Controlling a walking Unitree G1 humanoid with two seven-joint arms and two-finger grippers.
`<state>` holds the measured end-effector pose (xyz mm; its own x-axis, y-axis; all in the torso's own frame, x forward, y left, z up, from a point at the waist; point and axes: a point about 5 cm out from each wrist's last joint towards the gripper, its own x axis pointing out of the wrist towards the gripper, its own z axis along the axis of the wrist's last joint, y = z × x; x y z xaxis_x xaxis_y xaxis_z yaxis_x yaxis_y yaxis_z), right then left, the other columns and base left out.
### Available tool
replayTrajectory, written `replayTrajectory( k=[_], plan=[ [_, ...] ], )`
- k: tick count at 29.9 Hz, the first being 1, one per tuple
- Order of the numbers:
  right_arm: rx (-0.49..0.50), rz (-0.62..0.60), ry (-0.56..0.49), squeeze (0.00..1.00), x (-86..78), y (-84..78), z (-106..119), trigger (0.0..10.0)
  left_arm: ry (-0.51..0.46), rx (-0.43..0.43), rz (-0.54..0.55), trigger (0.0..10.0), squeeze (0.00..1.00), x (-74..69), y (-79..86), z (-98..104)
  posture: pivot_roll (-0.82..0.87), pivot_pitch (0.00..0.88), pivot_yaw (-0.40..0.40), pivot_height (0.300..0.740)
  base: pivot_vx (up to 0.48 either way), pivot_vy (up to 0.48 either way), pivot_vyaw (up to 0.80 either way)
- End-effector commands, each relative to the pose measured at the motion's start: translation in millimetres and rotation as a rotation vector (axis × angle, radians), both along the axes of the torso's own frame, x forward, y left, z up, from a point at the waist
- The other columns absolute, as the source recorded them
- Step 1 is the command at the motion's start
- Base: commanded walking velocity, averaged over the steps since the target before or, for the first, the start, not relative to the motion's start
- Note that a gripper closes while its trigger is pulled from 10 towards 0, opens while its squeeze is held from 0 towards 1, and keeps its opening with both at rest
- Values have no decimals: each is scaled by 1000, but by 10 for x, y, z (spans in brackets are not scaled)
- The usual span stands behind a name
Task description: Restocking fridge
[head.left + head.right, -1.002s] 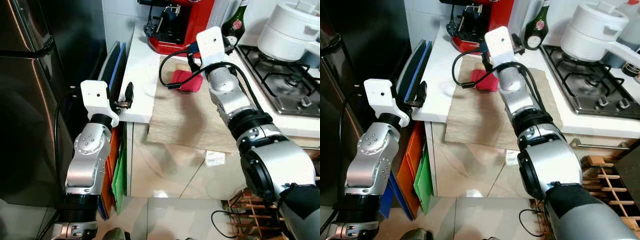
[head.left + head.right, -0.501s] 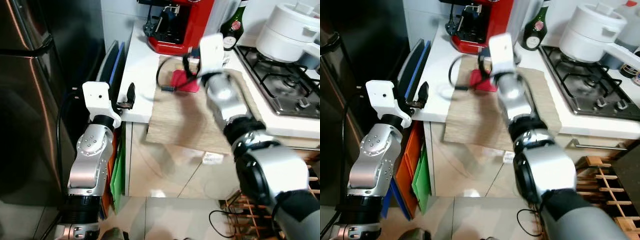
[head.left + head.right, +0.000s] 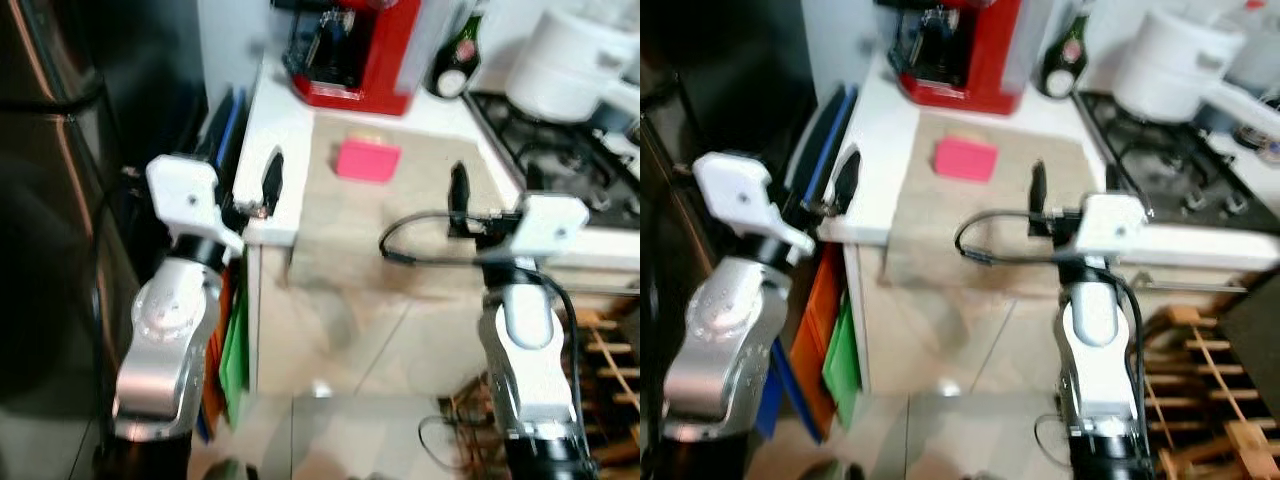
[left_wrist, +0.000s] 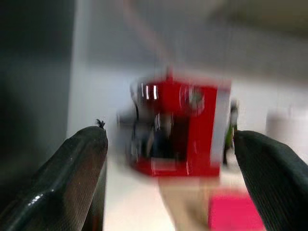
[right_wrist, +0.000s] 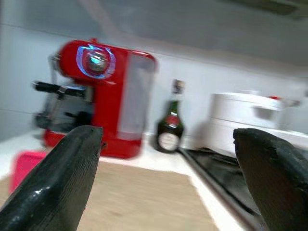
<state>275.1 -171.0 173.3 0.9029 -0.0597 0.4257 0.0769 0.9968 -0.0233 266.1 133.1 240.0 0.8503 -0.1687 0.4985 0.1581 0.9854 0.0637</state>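
**Right arm drawn back from the pink packet**

Since a second ago my right arm has pulled away from the pink packet (image 3: 367, 160); it was reaching over the mat beside that packet, and now my right gripper (image 3: 492, 188) hangs at the counter's front edge, well short of it. The packet itself lies where it lay, on the beige mat (image 3: 400, 215), just in front of the red coffee machine (image 3: 360, 50). My left gripper (image 3: 270, 180) has risen and shifted a little, still near the counter's left corner, to the left of the packet and apart from it.

I judge the packet is the thing meant for the fridge (image 3: 50, 200), whose dark door stands shut well to the left of the packet, beyond the counter. It sits flat and free on the mat with nothing against it, which should make it easy to take from above or from the front. Both arms are raised and aimed across the counter toward it, as if squaring up for a reach.

My left fingers (image 4: 82, 178) stand wide apart with nothing between them; the coffee machine and the packet show through the gap. My right fingers (image 5: 62, 183) are spread just as wide, bare of any load, touching nothing; a green bottle (image 5: 169, 132) stands beside the coffee machine beyond them.
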Motion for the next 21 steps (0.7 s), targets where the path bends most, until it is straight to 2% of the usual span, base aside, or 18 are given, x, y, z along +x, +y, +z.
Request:
replayTrajectory(
  k=[1, 2, 3, 5, 7, 10, 14, 21],
  plan=[
    [-18, -22, -14, 0, 18, -37, 34, 10000, -7, 13, 17, 10000, 0, 34, -35, 10, 56, 0, -69, 740, 0, 0, 0],
    [-7, 9, 30, 0, 56, 42, 10, 10000, 22, 68, -7, 10000, 0, 106, -83, -25, 53, 0, -70, 740, 0, 0, 0],
    [-20, 31, 40, 0, 72, 93, 8, 10000, 32, 84, -18, 10000, 0, 132, -101, -36, 52, 0, -70, 740, 300, 0, 0],
    [-30, 59, 46, 0, 110, 164, 27, 10000, 59, 66, -39, 10000, 0, 195, -127, -47, 54, 0, -71, 740, 476, 0, 0],
    [-28, 69, 51, 0, 129, 183, 31, 10000, 68, 56, -43, 10000, 0, 217, -134, -49, 54, 0, -71, 740, 480, 0, 0],
    [-23, 78, 76, 0, 240, 162, 79, 10000, 77, 58, -16, 10000, 0, 253, -114, -37, 53, 0, -70, 740, 480, 0, 0],
    [-6, 69, 76, 0, 374, 154, 154, 10000, 121, 35, -1, 10000, 0, 269, -96, -123, 56, 0, -69, 740, 480, 0, 0],
    [-9, 78, 74, 0, 429, 214, 191, 10000, 112, 45, -31, 10000, 0, 298, -118, -97, 66, 0, -67, 740, 480, 0, 0]
  ],
)
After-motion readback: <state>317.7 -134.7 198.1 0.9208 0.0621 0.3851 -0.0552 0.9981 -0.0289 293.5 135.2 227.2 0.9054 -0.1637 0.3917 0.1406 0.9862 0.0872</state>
